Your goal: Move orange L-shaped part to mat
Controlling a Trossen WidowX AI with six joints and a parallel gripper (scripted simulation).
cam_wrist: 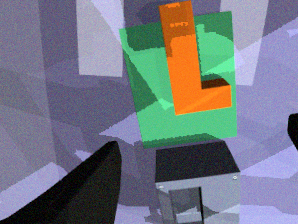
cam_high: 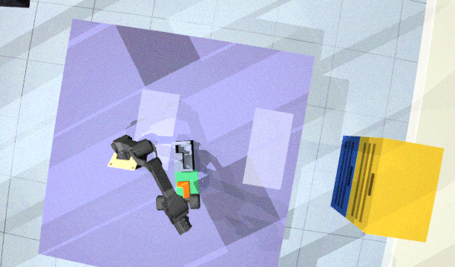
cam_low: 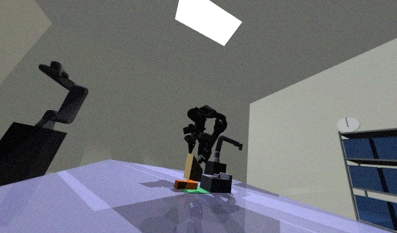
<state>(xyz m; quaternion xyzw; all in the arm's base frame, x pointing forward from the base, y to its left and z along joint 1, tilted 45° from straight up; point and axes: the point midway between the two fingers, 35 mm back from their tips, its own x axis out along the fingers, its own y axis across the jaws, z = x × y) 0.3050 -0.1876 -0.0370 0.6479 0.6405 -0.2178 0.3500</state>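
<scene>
The orange L-shaped part (cam_high: 185, 190) (cam_low: 186, 185) (cam_wrist: 185, 75) lies on the green mat (cam_high: 194, 182) (cam_low: 199, 191) (cam_wrist: 150, 120), apparently flat. Its L-shaped end points toward the tray; its plain end reaches slightly past the mat's far edge. Its L shape faces the same way as the pocket. The grey tray (cam_high: 178, 163) (cam_low: 206, 184) (cam_wrist: 190, 162) stands beside the mat with its pocket empty. My gripper (cam_low: 190, 150) (cam_wrist: 204, 136) is wide open and empty, above the part and clear of it. In the top view the arm hides the fingers.
A tan block (cam_low: 189, 166) stands behind the part in the exterior view; it matches the tan base plate (cam_high: 121, 163) by the arm's foot in the top view. A yellow and blue cabinet (cam_high: 405, 185) stands off the table to the right.
</scene>
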